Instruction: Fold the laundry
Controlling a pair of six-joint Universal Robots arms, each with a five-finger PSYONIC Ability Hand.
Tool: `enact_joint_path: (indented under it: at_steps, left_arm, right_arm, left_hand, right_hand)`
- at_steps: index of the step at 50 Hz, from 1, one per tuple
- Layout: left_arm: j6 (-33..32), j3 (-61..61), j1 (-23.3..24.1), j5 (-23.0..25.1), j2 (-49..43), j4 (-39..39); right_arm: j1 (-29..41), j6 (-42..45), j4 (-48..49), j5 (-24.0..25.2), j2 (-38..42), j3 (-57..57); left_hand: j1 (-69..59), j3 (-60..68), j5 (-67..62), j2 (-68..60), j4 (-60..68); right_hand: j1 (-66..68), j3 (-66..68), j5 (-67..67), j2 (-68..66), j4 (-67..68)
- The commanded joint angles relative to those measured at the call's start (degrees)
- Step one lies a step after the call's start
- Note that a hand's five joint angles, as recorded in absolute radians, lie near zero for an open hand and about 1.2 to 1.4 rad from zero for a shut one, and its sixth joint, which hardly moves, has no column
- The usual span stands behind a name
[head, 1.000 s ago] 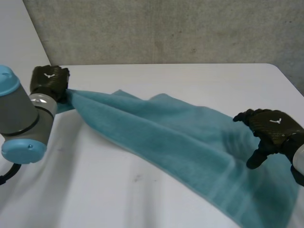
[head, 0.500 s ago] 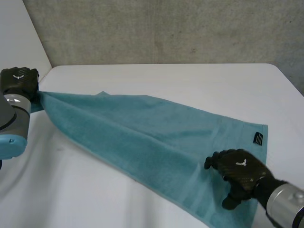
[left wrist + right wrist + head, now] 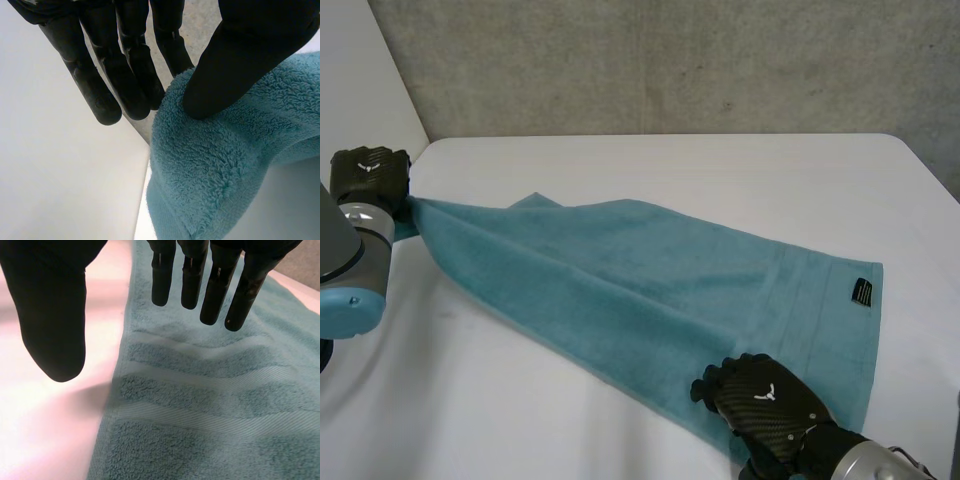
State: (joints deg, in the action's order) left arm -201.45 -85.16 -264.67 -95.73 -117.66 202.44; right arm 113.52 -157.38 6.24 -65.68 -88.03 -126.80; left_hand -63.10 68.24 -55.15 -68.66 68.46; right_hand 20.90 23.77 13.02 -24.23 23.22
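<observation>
Teal terry-cloth towel (image 3: 650,290) lies stretched slantwise in a single layer across the white table (image 3: 720,165). One end is gathered at the table's left edge, and the other, marked by a small black label (image 3: 863,291), is spread flat at the near right. The robot's left hand (image 3: 368,175) has the gathered end. Its wrist view shows the thumb (image 3: 240,55) pressing a thick roll of pile against the straight fingers (image 3: 125,80), a pinch that looks meant as an anchor to keep the cloth taut along its length. The right hand (image 3: 760,400) is over the near long edge, close to the labelled end. Its fingers (image 3: 215,285) are straight and set well apart from the thumb (image 3: 50,315), and they hold nothing, with the woven hem stripes just below them. Whether the palm touches the pile cannot be told. That position suggests the hand is ready to smooth the end or take the edge. No fold has been made yet.
</observation>
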Motion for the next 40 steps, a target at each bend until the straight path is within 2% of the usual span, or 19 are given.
enact_joint_path:
  at_steps: [1,9,14,40]
  left_arm:
    - [0.2,0.0,0.1,0.0,0.0,0.0]
    - [0.4,-0.1,0.1,0.0,-0.1,0.0]
    - [0.5,-0.7,0.2,0.2,0.1,0.0]
    - [0.7,-1.5,0.3,0.2,0.4,0.1]
  right_arm:
    - [0.3,0.2,3.5,-0.5,3.8,0.0]
    - [0.5,1.9,5.7,-0.7,6.0,-0.1]
    - [0.6,3.6,8.3,-2.5,8.3,-0.3]
    - [-0.5,5.3,10.2,-3.8,8.7,1.0]
  left_hand:
    - [-16.9,11.8,-14.9,-11.3,11.5]
    - [-16.9,11.8,-14.9,-11.3,11.5]
    - [-16.9,11.8,-14.9,-11.3,11.5]
    - [-16.9,11.8,-14.9,-11.3,11.5]
  right_hand:
    - [4.2,1.3,2.0,-0.8,1.8]
    - [4.8,2.0,2.7,-1.5,2.5]
    - [5.7,2.8,3.5,-2.3,3.3]
    - [6.7,3.8,4.6,-3.4,4.4]
